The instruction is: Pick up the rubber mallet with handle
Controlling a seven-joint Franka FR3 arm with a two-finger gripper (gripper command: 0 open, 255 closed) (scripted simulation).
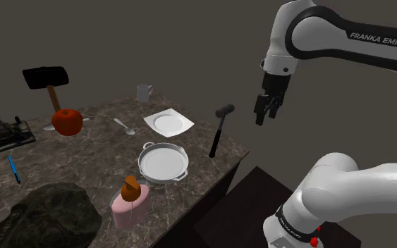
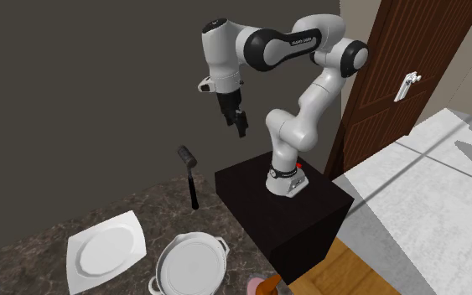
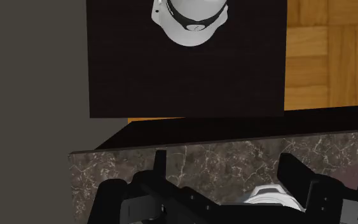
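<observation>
Dark counter (image 1: 201,146) holds the black mallet (image 1: 218,132) on end near its edge, hand (image 1: 266,116) spread apart in free air beside

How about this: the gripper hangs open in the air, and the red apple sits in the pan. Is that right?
Not quite. The apple sits on the table, well away from the pan, as the shoulder view shows. The rest holds: the gripper does hang open in the air.
</observation>
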